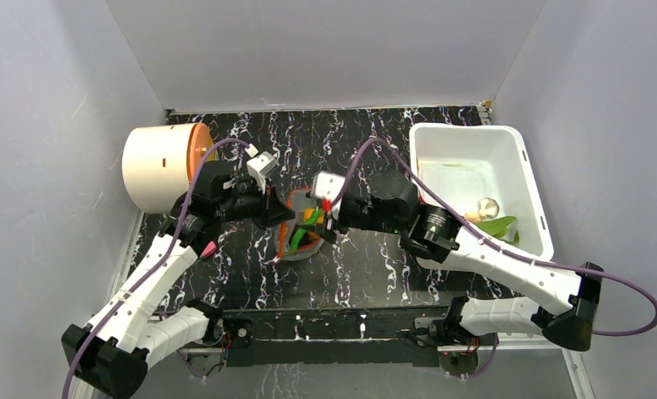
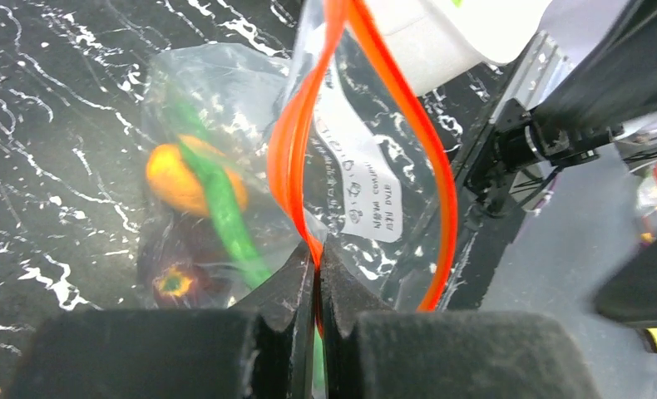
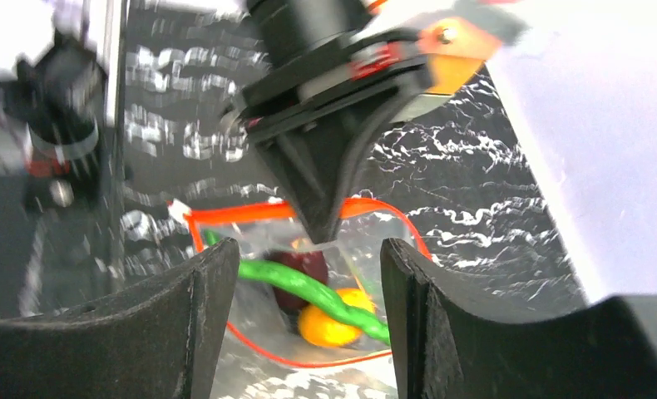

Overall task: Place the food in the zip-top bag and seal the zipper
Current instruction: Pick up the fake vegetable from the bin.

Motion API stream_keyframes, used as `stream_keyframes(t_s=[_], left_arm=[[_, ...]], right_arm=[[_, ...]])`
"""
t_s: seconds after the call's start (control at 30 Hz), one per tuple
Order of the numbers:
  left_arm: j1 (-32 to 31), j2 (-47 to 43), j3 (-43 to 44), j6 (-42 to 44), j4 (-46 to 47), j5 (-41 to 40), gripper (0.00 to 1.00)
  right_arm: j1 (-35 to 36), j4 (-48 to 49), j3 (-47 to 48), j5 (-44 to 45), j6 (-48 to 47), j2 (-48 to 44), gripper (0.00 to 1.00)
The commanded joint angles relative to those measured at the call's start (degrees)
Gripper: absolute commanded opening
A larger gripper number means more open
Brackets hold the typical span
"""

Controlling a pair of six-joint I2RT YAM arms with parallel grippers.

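Here, from the left: a cream cylinder [image 1: 155,166] with an orange rim lies on its side at the far left of the black marbled table [image 1: 375,266]. Just right of it, the left gripper [image 2: 318,249] has its fingers pressed together on the zipper [image 2: 284,141], the orange-red strip along the mouth of the zip-top bag [image 2: 225,83], pinching it at one point. Beyond the pinch the strip parts into a loop, so the mouth stands open. The bag sits near the table's middle, between the two grippers. Through the clear plastic show an orange round fruit [image 2: 175,179], a slim green pepper [image 2: 225,220] lying across it, and a dark maroon round piece [image 2: 175,270] beside them. A white label [image 2: 363,187] is on the bag's wall. To the right, the right gripper [image 3: 306,249] faces the bag with its fingers [image 3: 188,307] apart and clamped on nothing; the bag's mouth is seen in the gap between them. At the far right, a white bin [image 1: 516,158] holds a whitish garlic-like piece [image 1: 483,208] and a green piece [image 1: 500,224], well apart from the bag.
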Motion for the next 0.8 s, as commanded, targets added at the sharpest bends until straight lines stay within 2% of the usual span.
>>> stream_keyframes(t_s=[0.0, 0.1, 0.2, 0.33, 0.47, 0.53, 0.63, 0.67, 0.77], left_arm=[[-0.23, -3.18, -2.18, 4.7, 3.7, -4.01, 0.0], [-0.23, -3.97, -3.24, 6.08, 6.61, -6.47, 0.0], [-0.23, -4.96, -4.7, 6.73, 10.8, -7.67, 0.0], [-0.23, -5.37, -6.11, 8.21, 13.66, -9.87, 0.0], [-0.24, -5.96, -7.95, 7.63, 15.72, -11.41, 0.0], [-0.23, -5.77, -6.88, 6.72, 14.96, -11.54, 0.0], [-0.23, -5.43, -4.57, 5.8, 12.03, -12.17, 0.0], [-0.23, -4.93, -3.56, 5.59, 10.65, -12.41, 0.0], [-0.23, -2.31, 1.77, 4.23, 3.44, -13.66, 0.0]], right_arm=[[-0.12, 15.99, 0.51, 15.04, 32.91, -3.32, 0.59], [-0.12, 9.27, 2.16, 25.68, 41.11, -3.38, 0.59], [-0.24, 2.41, 4.13, 33.51, 43.96, -2.2, 0.61], [-0.59, -4.46, 7.83, 41.34, 46.93, -0.52, 0.64], [-2.9, -9.8, 10.96, 44.65, 49.72, 0.71, 0.63], [-7.26, -14.57, 12.98, 43.61, 53.0, 2.0, 0.62], [-17.3, -18.93, 13.03, 36.18, 56.98, 2.81, 0.62], [-21.24, -19.72, 12.67, 34.38, 57.92, 2.7, 0.62], [-27.31, -21.89, 11.65, 32.48, 60.79, 2.23, 0.61]])
